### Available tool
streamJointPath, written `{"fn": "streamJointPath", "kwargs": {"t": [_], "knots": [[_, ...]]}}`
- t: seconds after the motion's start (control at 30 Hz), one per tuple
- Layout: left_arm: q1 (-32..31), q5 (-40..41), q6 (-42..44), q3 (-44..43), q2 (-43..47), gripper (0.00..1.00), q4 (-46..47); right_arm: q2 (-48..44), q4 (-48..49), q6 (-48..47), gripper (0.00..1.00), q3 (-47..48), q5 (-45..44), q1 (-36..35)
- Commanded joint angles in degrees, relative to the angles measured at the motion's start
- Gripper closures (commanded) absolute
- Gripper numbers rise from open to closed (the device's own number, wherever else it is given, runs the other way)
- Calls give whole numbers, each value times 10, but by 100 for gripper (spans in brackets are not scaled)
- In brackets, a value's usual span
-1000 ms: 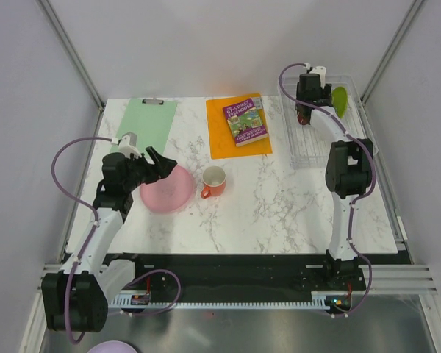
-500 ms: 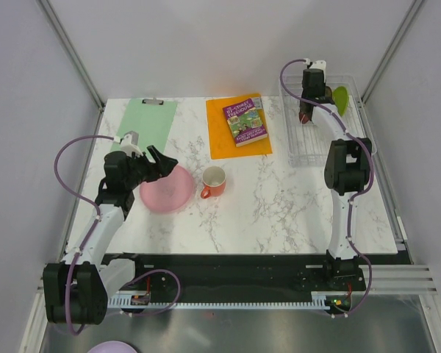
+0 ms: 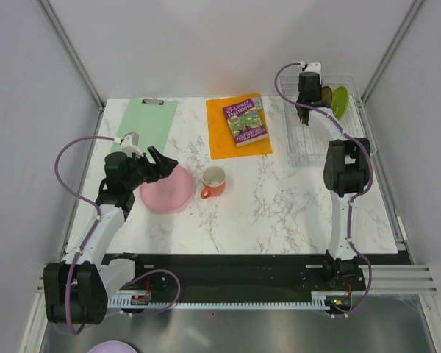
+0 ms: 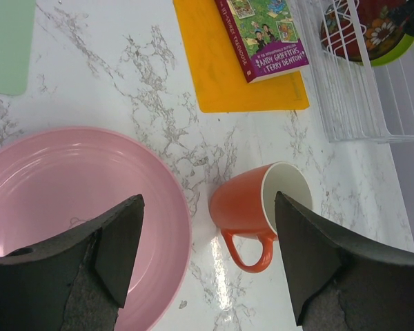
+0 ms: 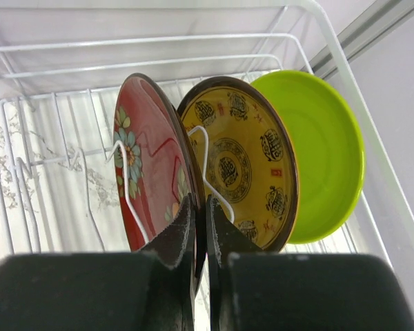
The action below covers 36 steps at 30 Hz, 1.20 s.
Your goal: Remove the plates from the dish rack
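Observation:
In the right wrist view, three plates stand on edge in the white wire dish rack [image 5: 159, 41]: a dark red flowered plate [image 5: 148, 165], a brown-and-yellow patterned plate [image 5: 241, 165] and a lime green plate [image 5: 324, 152]. My right gripper [image 5: 200, 203] is shut on the red plate's lower rim, one finger on each face. From above, that gripper [image 3: 306, 103] sits at the far end of the rack [image 3: 320, 151]. The pink plate [image 3: 167, 190] lies flat on the table. My left gripper [image 3: 160, 162] hovers open above its back edge, holding nothing.
An orange mug [image 3: 214, 180] stands just right of the pink plate. A picture book [image 3: 245, 120] lies on an orange mat [image 3: 224, 140] at the back centre. A green clipboard [image 3: 148, 121] lies at the back left. Frame rails border the table.
My right gripper has shut on the red plate's rim and drawn slightly toward the rack's far end. The left arm has stayed still.

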<state>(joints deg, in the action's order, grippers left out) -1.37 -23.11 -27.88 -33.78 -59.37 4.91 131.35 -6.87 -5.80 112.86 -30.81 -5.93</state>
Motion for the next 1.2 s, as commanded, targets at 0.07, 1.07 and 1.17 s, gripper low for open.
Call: {"fn": "streamJointPath", "kwargs": {"t": [0.07, 1.07, 1.17], "knots": [[0, -14, 10, 4, 4, 18, 24, -88, 155, -94, 100, -87, -146, -28], [0, -32, -13, 16, 82, 17, 0, -417, -32, 132, 100, -250, 56, -171], [0, -33, -18, 22, 84, 17, 10, -450, -34, 175, 100, -293, 144, -195]]}}
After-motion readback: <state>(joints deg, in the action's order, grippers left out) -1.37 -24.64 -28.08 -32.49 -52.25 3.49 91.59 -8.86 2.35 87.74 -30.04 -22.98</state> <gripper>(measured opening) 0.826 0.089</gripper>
